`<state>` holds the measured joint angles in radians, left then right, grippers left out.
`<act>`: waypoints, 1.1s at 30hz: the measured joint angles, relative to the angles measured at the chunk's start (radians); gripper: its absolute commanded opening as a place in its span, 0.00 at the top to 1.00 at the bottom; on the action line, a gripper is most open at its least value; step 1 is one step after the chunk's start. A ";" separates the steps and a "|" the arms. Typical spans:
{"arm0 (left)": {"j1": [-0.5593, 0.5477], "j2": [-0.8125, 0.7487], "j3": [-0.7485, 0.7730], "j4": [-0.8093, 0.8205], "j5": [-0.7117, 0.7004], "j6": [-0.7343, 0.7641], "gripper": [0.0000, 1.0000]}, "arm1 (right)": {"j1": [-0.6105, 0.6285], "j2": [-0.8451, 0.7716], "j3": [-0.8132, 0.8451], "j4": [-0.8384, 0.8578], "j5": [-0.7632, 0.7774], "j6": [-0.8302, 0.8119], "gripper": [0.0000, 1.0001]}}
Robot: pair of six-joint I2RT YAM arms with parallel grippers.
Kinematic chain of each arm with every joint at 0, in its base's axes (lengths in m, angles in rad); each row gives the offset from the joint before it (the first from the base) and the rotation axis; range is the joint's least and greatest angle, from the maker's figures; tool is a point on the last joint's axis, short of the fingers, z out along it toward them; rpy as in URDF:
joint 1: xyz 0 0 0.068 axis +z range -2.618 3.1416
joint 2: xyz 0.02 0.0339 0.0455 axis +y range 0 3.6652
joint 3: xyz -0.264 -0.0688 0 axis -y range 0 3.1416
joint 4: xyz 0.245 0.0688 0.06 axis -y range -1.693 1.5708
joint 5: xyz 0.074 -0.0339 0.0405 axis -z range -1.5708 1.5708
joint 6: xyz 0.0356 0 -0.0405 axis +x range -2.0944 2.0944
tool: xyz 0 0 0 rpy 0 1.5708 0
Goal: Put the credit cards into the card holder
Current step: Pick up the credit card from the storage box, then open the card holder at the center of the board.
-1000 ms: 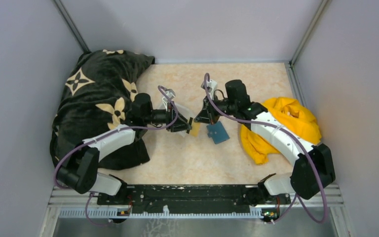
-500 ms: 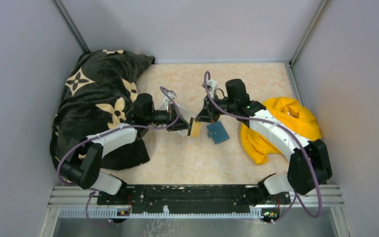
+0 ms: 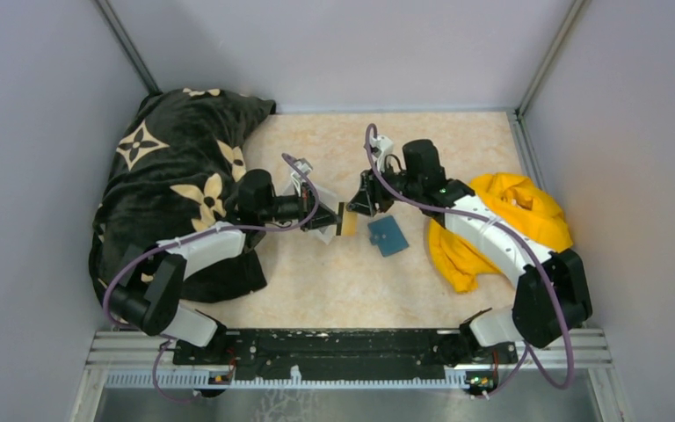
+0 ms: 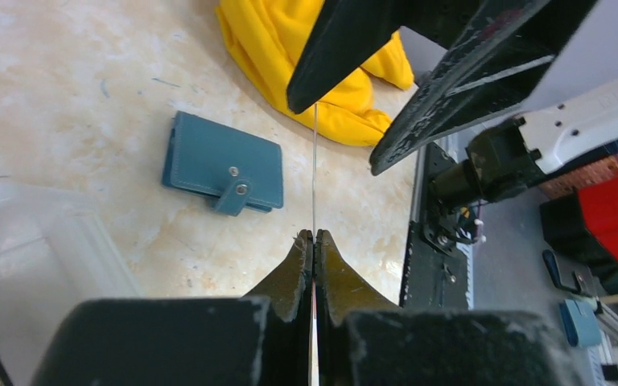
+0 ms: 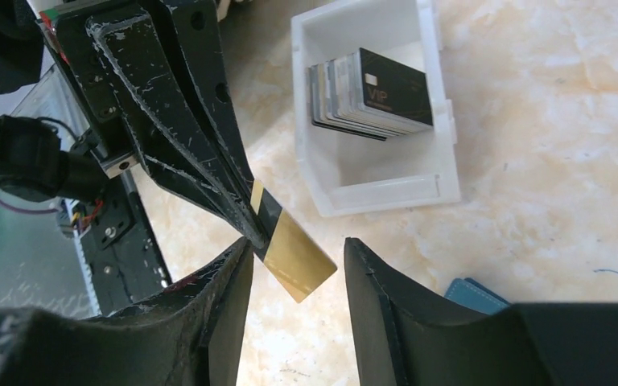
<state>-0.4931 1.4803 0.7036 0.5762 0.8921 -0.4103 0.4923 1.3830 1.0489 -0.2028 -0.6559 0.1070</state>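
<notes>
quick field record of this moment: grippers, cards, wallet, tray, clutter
left gripper: shut on gold card, held flat above the table
right gripper: open, jaws either side of the card's free end
card holder: closed, strap unsnapped, lying flat on the table
white tray: holds stack of cards, leaning on edge
clutter: yellow cloth on the right, black patterned blanket on the left

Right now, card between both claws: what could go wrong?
1. The left claw pinches the card by one end only, and the right claw stands open around it; it could twist or drop.
2. The wallet lies shut, strap apparently unsnapped, but no slot is open yet.
</notes>
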 measured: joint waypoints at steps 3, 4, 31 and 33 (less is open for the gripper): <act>-0.009 0.000 0.000 -0.005 -0.074 -0.009 1.00 | 0.000 -0.017 -0.004 0.006 0.055 0.011 0.52; -0.013 0.000 0.000 -0.008 -0.098 -0.013 1.00 | 0.000 -0.027 -0.010 0.016 0.076 0.019 0.52; -0.320 0.256 0.408 -0.413 -0.694 -0.309 1.00 | 0.000 -0.177 -0.356 0.090 0.938 0.365 0.89; -0.339 0.276 0.456 -0.474 -0.734 -0.315 1.00 | 0.000 -0.170 -0.357 0.090 0.950 0.377 0.90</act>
<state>-0.8322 1.7565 1.1599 0.1020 0.1581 -0.7254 0.4923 1.2129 0.6922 -0.1123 0.2943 0.4835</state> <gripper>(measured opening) 0.008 0.108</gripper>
